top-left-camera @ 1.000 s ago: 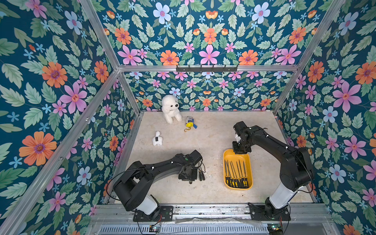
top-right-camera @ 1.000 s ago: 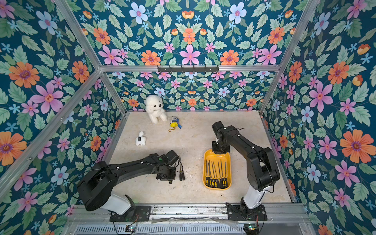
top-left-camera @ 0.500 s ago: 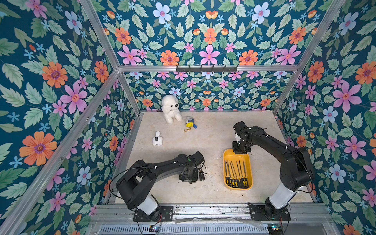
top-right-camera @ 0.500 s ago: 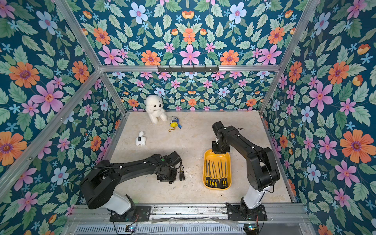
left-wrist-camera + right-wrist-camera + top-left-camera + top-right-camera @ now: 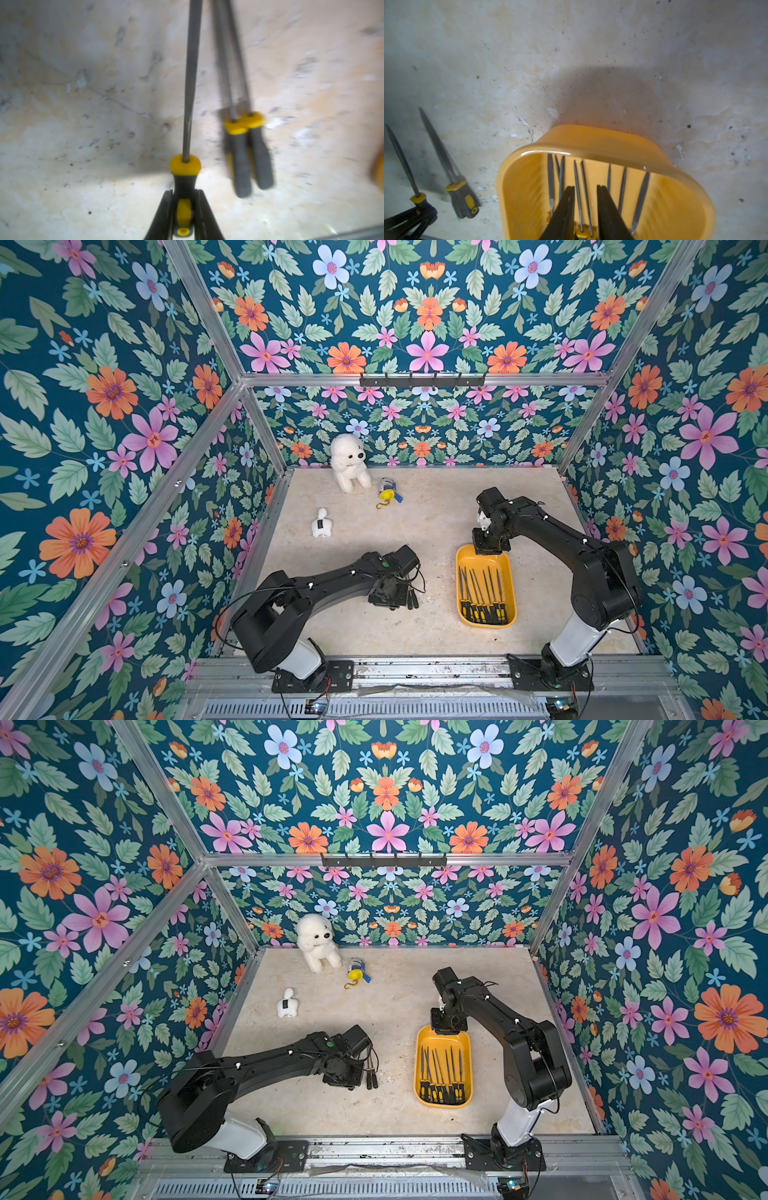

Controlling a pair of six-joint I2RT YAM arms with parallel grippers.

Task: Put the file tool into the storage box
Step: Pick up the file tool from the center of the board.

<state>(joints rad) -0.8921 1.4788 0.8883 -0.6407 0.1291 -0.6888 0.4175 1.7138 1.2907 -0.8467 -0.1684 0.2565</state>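
The left gripper [image 5: 184,196] is seen clenched on the black-and-yellow handle of a file tool [image 5: 192,83], whose grey shaft is pointed straight away from the fingers. Whether the file tool is lifted clear of the table [image 5: 415,510] cannot be told. In a top view this grasp is hidden under the wrist, which is placed at about 6 o'clock on the table. Two loose files [image 5: 371,1073] are laid side by side, touching each other, just at 3 o'clock of that wrist, with handles toward 6 o'clock.

The storage box [image 5: 486,560] is set at about 4 o'clock on the table, well apart from the held file tool, with its long side run from 12 to 6 o'clock. A row of stored files [image 5: 482,597] is laid in it, handles gathered at the 6 o'clock end.

The right gripper [image 5: 585,193] is held over the 12 o'clock end of the storage box. Its jaws are parted, and nothing is seen grasped between them; stored files are visible through the gap.

A white plush dog [image 5: 349,462] is seated at 11 o'clock against the back wall, a yellow-and-blue keyring [image 5: 386,493] is laid just beside it, and a small white toy [image 5: 321,524] is placed at 10 o'clock.
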